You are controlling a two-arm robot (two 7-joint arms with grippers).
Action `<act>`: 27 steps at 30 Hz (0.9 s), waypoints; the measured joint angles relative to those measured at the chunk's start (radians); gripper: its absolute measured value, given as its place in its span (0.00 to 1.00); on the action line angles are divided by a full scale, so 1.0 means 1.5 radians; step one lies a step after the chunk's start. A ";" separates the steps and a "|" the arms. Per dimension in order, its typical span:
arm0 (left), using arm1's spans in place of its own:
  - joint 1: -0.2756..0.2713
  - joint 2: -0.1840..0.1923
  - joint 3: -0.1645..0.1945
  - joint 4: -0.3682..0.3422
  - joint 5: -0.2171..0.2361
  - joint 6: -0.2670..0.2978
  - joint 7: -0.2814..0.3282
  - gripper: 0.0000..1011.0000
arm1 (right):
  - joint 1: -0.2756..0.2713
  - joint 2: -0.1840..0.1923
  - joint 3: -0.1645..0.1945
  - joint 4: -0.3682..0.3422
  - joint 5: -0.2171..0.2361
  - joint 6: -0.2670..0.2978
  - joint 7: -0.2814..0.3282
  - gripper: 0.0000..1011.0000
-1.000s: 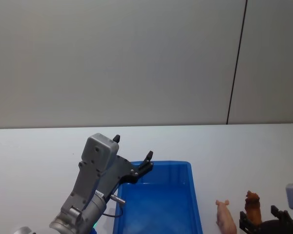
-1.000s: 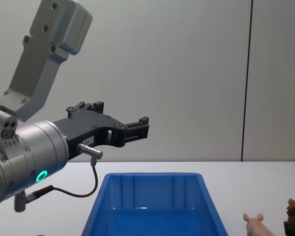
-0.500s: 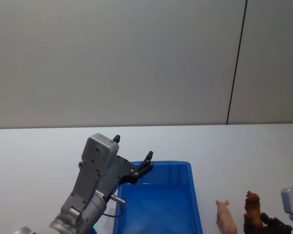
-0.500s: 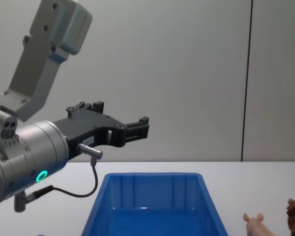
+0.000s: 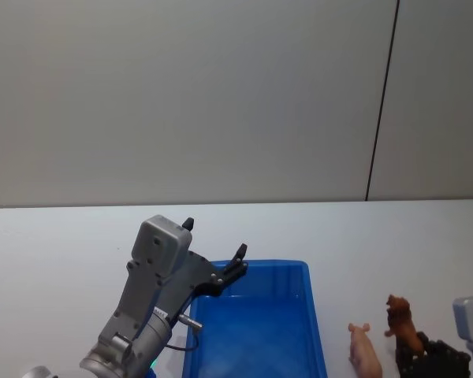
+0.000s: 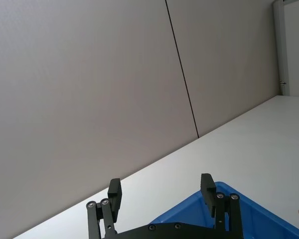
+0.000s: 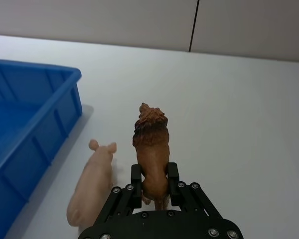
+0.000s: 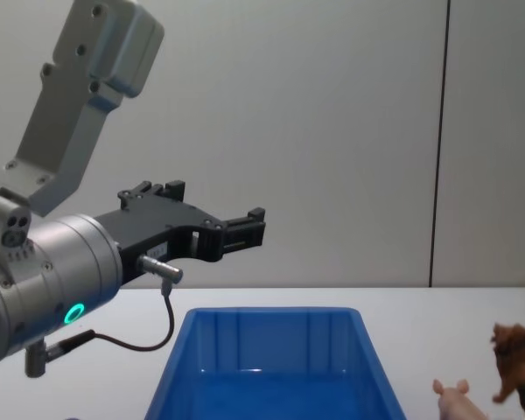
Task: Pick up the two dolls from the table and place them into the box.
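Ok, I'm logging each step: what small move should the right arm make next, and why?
Probably carry the reddish-brown doll left over the box rim: the right gripper is shut on it, still low at the table, with the pink doll lying between. The left gripper hangs open above the box.

Left gripper (image 8: 212, 206) is held in the air above the left part of the blue box (image 8: 271, 311), with its fingers (image 8: 252, 219) standing apart. The box rests on the white worktop (image 8: 420, 302). A pale pink doll (image 8: 456, 399) lies just right of the box, at the lower edge. A reddish-brown doll (image 8: 513, 354) is upright near the right edge, higher than the pink one.
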 joint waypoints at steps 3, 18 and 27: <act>0.000 0.000 0.000 0.000 0.000 0.000 0.000 0.99 | -0.001 0.000 0.000 -0.009 -0.010 -0.013 0.004 0.28; 0.000 0.000 0.000 0.000 0.000 0.000 0.000 0.99 | 0.020 -0.005 -0.004 -0.048 -0.040 -0.074 0.071 0.28; 0.000 0.000 0.000 0.000 0.000 0.000 0.000 0.99 | 0.049 -0.018 -0.011 -0.042 -0.043 -0.086 0.140 0.28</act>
